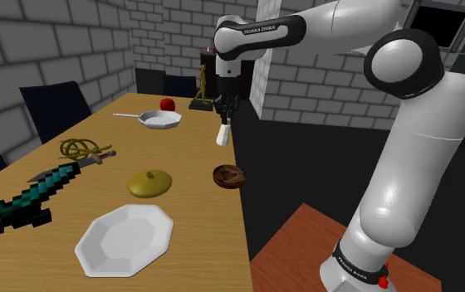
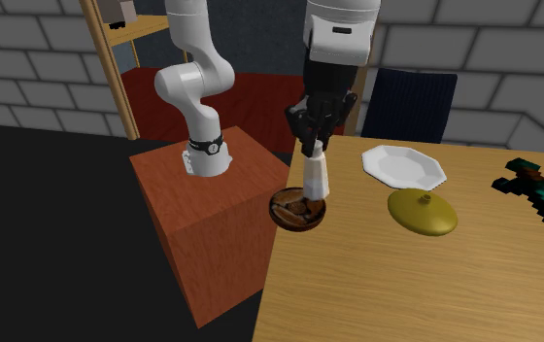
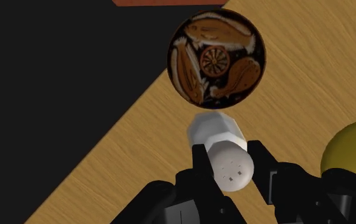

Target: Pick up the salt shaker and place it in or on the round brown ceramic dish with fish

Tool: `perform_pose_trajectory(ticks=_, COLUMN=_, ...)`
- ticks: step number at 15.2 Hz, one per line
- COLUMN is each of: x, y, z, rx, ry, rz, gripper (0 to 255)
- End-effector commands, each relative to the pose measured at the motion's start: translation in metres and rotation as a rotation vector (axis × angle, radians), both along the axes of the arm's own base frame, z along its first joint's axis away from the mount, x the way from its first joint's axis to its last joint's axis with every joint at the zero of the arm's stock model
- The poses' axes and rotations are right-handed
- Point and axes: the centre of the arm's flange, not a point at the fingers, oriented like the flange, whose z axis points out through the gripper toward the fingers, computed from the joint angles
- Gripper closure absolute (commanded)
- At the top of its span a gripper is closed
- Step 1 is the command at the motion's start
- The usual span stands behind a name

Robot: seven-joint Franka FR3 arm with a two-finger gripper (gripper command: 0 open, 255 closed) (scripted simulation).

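black fingers [image 3: 200,167] fill the foreground of the wrist view, clamped on either side of the salt shaker [image 3: 224,149]. they grip its rounded, perforated white cap, and its faceted body points away toward the table [image 3: 297,102]. the jaws are narrow, closed on the shaker's top.

the shaker [image 1: 222,133] hangs upright in the air, clear of the wood, so the pick-up looks done. what is left is the placing. the round brown dish with painted fish [image 3: 215,60] sits bare near the table's edge, and the shaker is above it and not touching. in the second exterior view the shaker [image 2: 315,175] appears just over the dish [image 2: 289,214]. in the wrist view the dish lies a little beyond the shaker's base. whether the shaker is centred over the dish i cannot tell. my judgement is that a small alignment, a descent and a release remain.

the gripper [image 1: 224,112] points straight down. the white arm reaches from the stand [image 2: 202,214], its forearm level above the table [image 1: 198,149] and the wrist bent down.

near the dish [image 1: 228,175] lies a yellow domed lid [image 1: 149,182], with a white octagonal plate [image 1: 125,239] beside it. a pixelated teal sword [image 1: 23,203] lies well apart. a frying pan [image 1: 160,119] and a red apple [image 1: 167,104] sit at the far end.
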Motion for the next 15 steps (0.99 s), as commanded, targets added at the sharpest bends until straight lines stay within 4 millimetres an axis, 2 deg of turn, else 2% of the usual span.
perform_pose_trajectory(ticks=1, x=-0.024, y=0.011, z=0.007, rx=0.0, ry=0.0, rz=0.0, gripper=255)
perform_pose_trajectory(ticks=3, x=-0.047, y=0.021, z=0.015, rx=0.0, ry=0.0, rz=0.0, gripper=255)
perform_pose_trajectory(ticks=4, x=-0.069, y=0.029, z=0.021, rx=0.0, ry=0.0, rz=0.0, gripper=255)
perform_pose_trajectory(ticks=15, x=-0.069, y=0.029, z=-0.037, rx=0.0, ry=0.0, rz=0.0, gripper=255)
